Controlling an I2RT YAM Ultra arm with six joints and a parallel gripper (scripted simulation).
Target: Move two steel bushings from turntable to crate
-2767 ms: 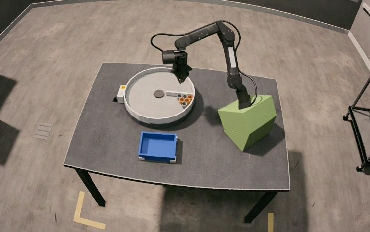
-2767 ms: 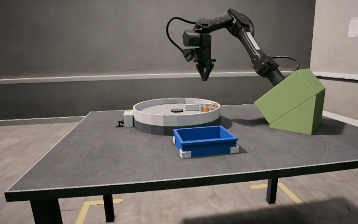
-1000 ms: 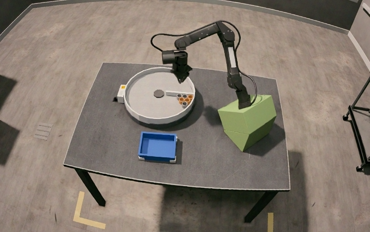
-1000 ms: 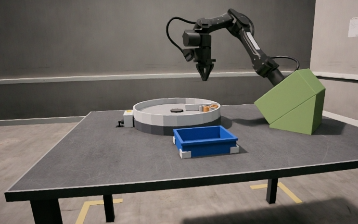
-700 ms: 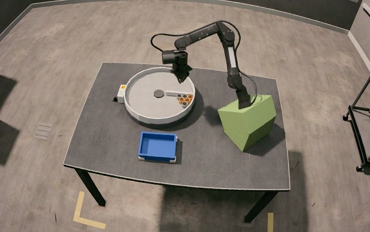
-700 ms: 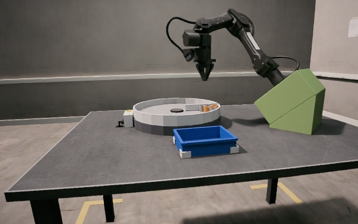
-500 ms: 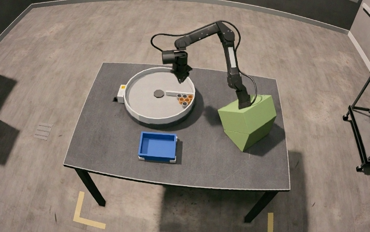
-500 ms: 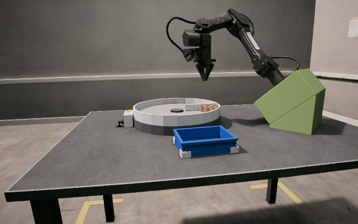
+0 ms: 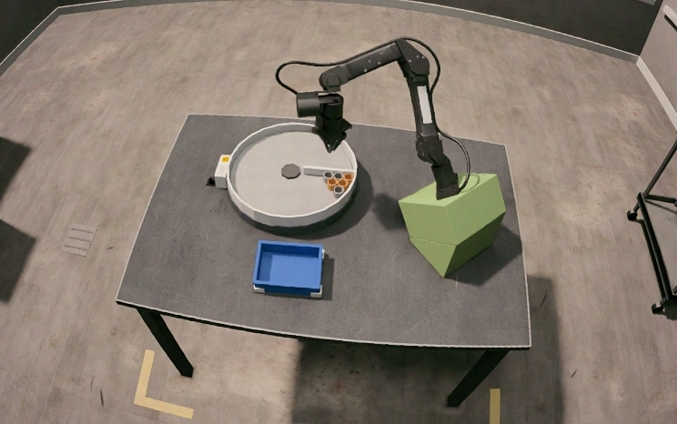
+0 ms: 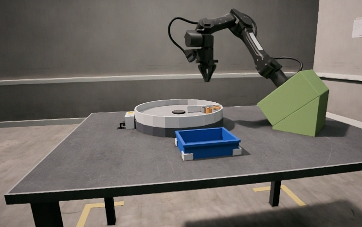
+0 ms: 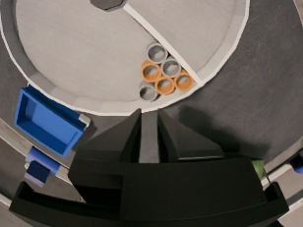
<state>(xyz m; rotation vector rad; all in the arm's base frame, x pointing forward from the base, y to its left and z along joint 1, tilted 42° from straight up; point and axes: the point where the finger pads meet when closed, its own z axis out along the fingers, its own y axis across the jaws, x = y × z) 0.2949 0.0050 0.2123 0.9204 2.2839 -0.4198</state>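
My claw (image 9: 329, 148) (image 10: 207, 81) (image 11: 149, 114) is open just a little bit, and it has hold of nothing. The job looks not done at all. The blue crate (image 9: 289, 288) (image 10: 208, 143) (image 11: 41, 140) sits near the front edge of the counter (image 9: 199, 279) (image 10: 106, 160) (image 11: 275, 97), and there are no bushings in it. I think both of the two I need are left to move.

All the bushings are in the round turntable (image 9: 294, 219) (image 10: 173, 121) (image 11: 105, 111), which sits up by the back edge of the counter. I see three grey ones, which I take to be steel: a first steel bushing (image 9: 328, 180) (image 11: 156, 61), a second steel bushing (image 11: 170, 76) and a third steel bushing (image 9: 338, 195) (image 11: 148, 100). The first two are by the white bar (image 9: 319, 170) (image 10: 194, 108) (image 11: 162, 40). Three orange bushings (image 9: 332, 187) (image 10: 208, 110) (image 11: 151, 80) are packed in with them, touching or nearly so, and those must stay.

My claw is high up, well above the turntable. In the top view, the steel ones are on the front-edge side of my tips, so I should go that way and down. Just one steel bushing may be left behind.
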